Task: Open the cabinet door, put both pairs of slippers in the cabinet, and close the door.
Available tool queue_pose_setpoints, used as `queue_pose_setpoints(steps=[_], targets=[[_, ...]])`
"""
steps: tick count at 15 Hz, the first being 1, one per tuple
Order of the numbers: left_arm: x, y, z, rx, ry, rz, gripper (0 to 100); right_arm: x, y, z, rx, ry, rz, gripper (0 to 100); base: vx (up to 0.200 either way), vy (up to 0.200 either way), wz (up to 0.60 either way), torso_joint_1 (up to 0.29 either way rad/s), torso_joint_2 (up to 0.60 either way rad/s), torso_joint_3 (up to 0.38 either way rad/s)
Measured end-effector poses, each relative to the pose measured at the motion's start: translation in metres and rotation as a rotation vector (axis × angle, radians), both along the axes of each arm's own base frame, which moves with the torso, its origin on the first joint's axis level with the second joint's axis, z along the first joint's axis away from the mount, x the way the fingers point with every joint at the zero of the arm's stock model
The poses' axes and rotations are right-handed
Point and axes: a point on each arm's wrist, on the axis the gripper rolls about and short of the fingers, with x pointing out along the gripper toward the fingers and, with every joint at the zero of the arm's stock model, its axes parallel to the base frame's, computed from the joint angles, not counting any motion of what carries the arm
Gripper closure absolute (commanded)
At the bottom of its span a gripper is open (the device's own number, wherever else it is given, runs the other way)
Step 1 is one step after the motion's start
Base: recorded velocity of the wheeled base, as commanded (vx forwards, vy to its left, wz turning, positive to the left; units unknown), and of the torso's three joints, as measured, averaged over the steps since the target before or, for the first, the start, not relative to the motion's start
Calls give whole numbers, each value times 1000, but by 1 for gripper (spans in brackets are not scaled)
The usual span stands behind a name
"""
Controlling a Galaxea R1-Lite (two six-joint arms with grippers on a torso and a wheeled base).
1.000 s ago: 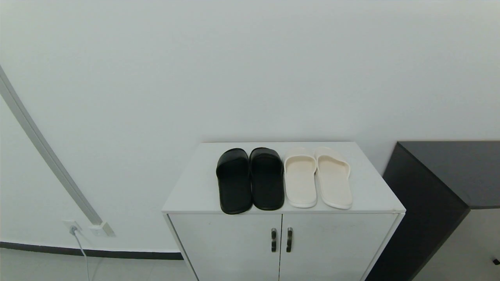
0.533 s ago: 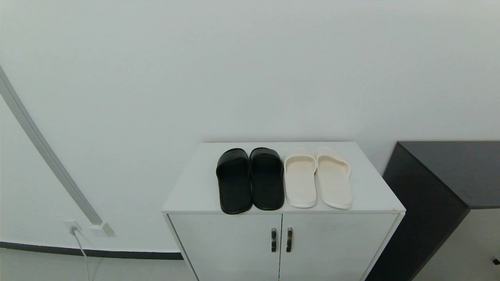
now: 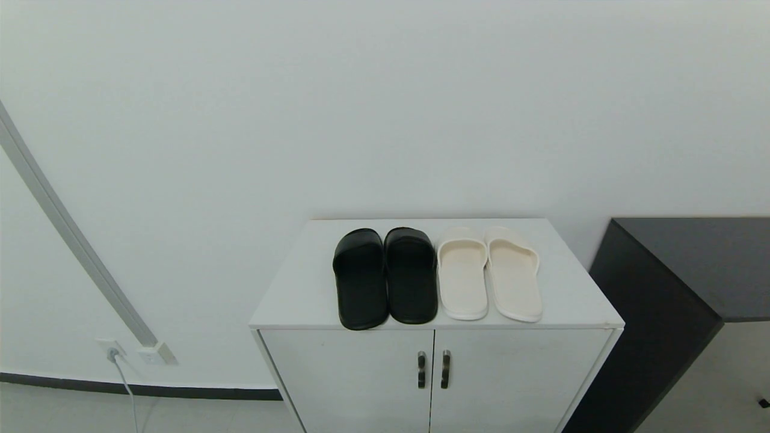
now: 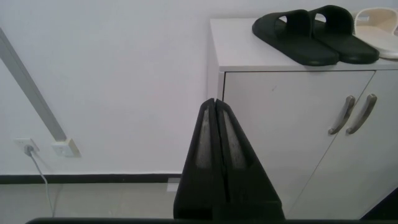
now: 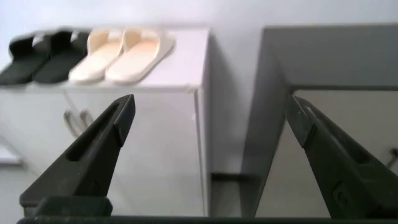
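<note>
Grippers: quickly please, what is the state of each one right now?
Left gripper: closed, holding nothing.
Right gripper: open, holding nothing.

White wall (image 3: 385, 108), grey diagonal conduit (image 3: 66, 234), wall socket (image 3: 110, 349), dark table (image 3: 692, 264), pale floor (image 3: 60, 415)

Cabinet (image 3: 337, 385): its lower part is running off the head view's bottom edge.
Cabinet inside: the closed doors (image 3: 511, 385) are hiding it.
Cream slippers (image 4: 380, 22): the left wrist view's edge is cutting off all but one end.
Black slippers (image 5: 43, 59): showing blurred in the right wrist view.
Dark furniture (image 3: 662, 313): running past the right and bottom edges.
Cable (image 3: 127, 385): leaving the bottom edge.
Small dark thing (image 3: 764, 403): staying too small to tell.
</note>
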Motion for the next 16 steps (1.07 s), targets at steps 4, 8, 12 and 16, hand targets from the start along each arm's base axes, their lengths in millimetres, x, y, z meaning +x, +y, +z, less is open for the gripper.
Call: queue_pose_setpoints(steps=[4, 8, 12, 16], targets=[[0, 0, 0, -1, 0, 0, 100, 33, 2, 7, -6, 87, 72, 0, 0, 0, 0, 0, 0, 0], [0, 0, 0, -1, 0, 0, 100, 71, 10, 19, 14, 168, 174, 0, 0, 0, 0, 0, 0, 0], [0, 0, 0, -1, 0, 0, 100, 109, 30, 28, 23, 214, 263, 0, 0, 0, 0, 0, 0, 0], [0, 0, 0, -1, 0, 0, 100, 132, 65, 36, 24, 267, 320, 0, 0, 0, 0, 0, 0, 0]])
